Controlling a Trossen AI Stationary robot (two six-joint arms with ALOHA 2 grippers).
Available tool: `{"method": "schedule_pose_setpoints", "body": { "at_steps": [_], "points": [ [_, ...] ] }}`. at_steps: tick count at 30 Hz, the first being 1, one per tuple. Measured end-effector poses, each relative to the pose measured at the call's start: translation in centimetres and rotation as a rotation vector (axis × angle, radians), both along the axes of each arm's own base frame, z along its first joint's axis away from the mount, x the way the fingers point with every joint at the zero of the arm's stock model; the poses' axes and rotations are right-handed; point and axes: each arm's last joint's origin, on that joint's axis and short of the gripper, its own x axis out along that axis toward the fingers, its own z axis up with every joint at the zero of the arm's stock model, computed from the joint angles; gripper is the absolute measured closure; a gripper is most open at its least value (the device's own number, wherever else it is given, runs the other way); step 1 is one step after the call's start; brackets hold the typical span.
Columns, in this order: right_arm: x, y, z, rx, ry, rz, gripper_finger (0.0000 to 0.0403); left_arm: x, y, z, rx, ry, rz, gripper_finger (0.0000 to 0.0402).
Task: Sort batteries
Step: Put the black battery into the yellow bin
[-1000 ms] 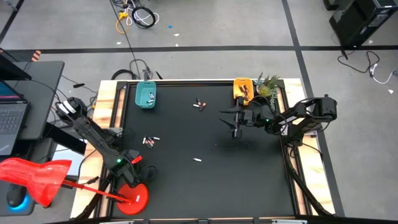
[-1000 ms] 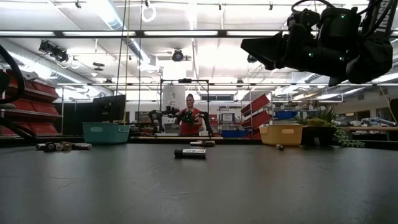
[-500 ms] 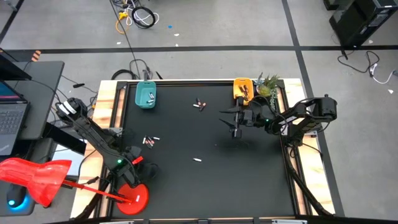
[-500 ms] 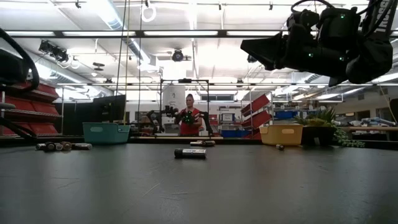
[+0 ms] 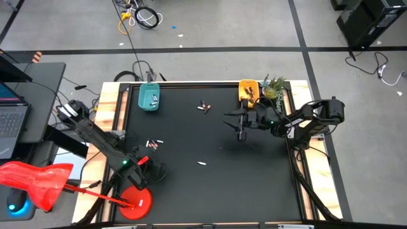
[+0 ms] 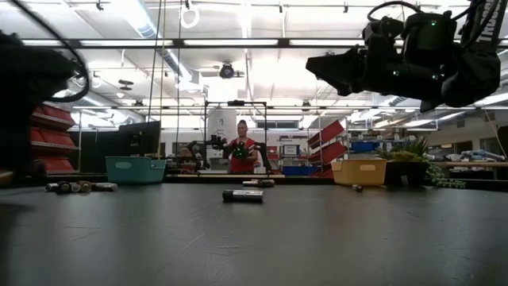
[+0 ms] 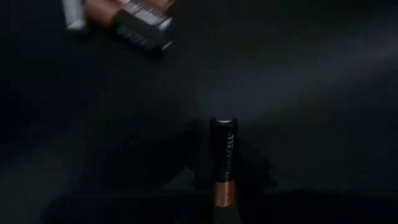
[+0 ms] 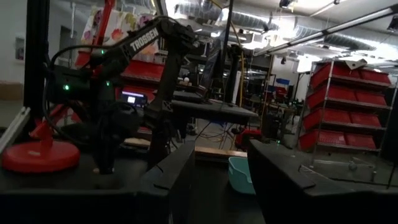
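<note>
From above I see the scene evenly lit, and the black table (image 5: 210, 140) swallows most shadow. At table height the ceiling strip lights (image 6: 238, 44) glare white, and my left arm (image 6: 32, 95) is a dark blur at the edge. My left wrist's view is very dim; one battery (image 7: 224, 162) is sharp, the others (image 7: 124, 18) soft. My right wrist's view is backlit, my fingers (image 8: 174, 180) silhouetted.

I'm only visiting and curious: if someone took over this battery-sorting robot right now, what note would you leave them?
Left gripper: shut on a black, copper-ended battery, low over the black mat.
Right gripper: open, empty, raised near the yellow plastic tray.
Done: some batteries already lie in the yellow tray and the teal plastic tray.
Left: loose batteries on the mat: a cluster, a group of three, a single one.
</note>
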Motion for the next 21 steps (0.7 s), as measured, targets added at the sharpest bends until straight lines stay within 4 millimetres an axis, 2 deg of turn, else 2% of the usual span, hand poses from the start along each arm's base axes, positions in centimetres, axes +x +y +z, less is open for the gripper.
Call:
{"method": "schedule_pose_setpoints", "body": {
  "at_steps": [10,21],
  "points": [
    [0.1,0.1,-0.1,0.081,0.009,0.011,0.0245,4.0,2.4,0.7,0.143,-0.134,-0.136,0.0368],
    [0.6,2.4,-0.9,0.179,0.081,-0.010,0.0245,8.8,5.9,2.9,0.575,-0.267,-0.414,0.0368]
  ]
}}
